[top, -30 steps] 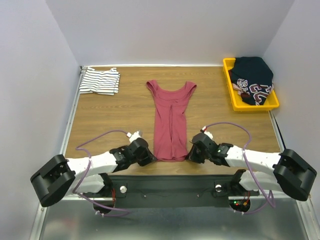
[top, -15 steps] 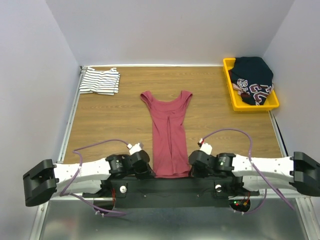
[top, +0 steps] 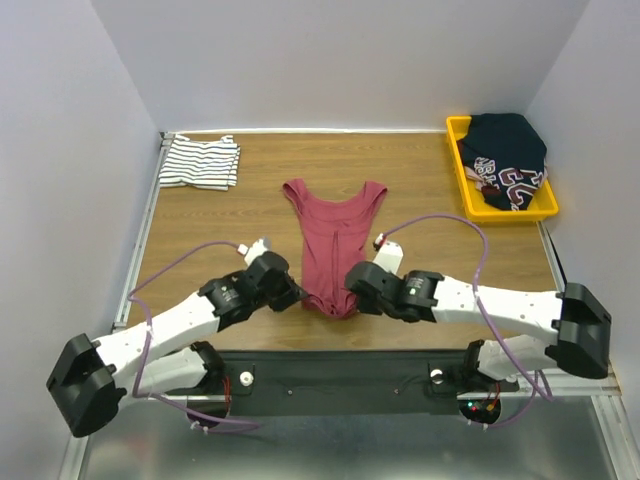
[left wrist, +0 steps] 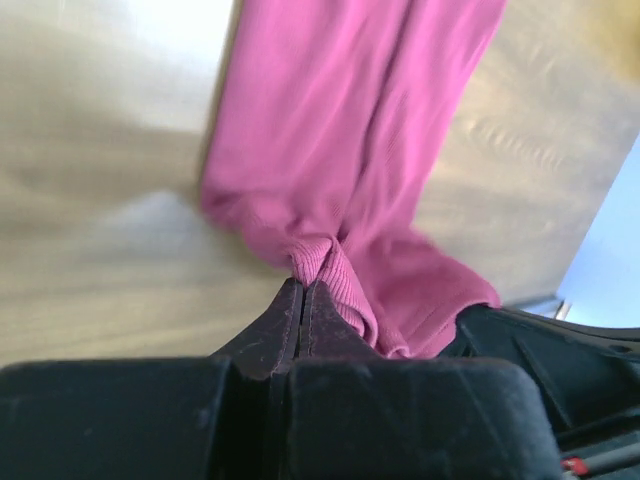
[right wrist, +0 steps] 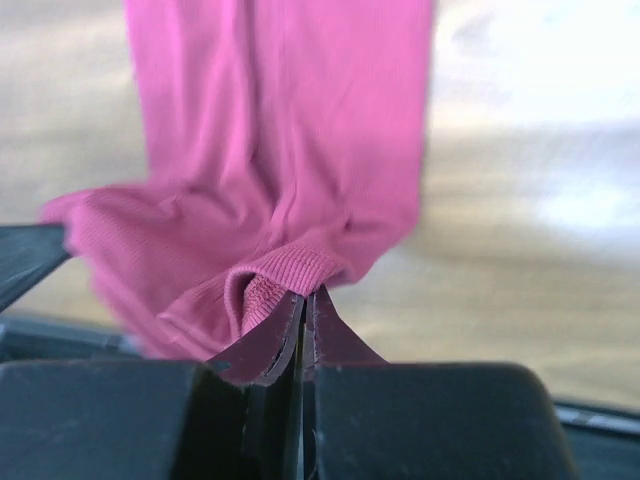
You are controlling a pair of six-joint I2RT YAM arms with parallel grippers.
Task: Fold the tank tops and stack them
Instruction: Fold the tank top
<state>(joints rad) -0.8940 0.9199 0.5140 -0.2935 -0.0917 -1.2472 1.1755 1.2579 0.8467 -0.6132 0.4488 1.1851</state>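
The maroon top (top: 335, 235) is lying lengthwise in the middle of the surface (top: 220, 235), with its straps at the far end and its hem at the near end. The left jaws are pinching shut on the hem's near-left corner. In the left wrist view a ridge of ribbed cloth is sitting squeezed between the two tips, and the rest of the top is spreading away beyond them. The right jaws are clamping shut on the near-right corner, with a rolled fold of hem poking out just above the tips. Between the two grips the hem is bunching into loose folds. The striped top (top: 200, 162) is lying folded at the far left corner, well apart from both arms. A yellow bin (top: 457, 170) holding dark clothes (top: 510, 150) is sitting at the far right.
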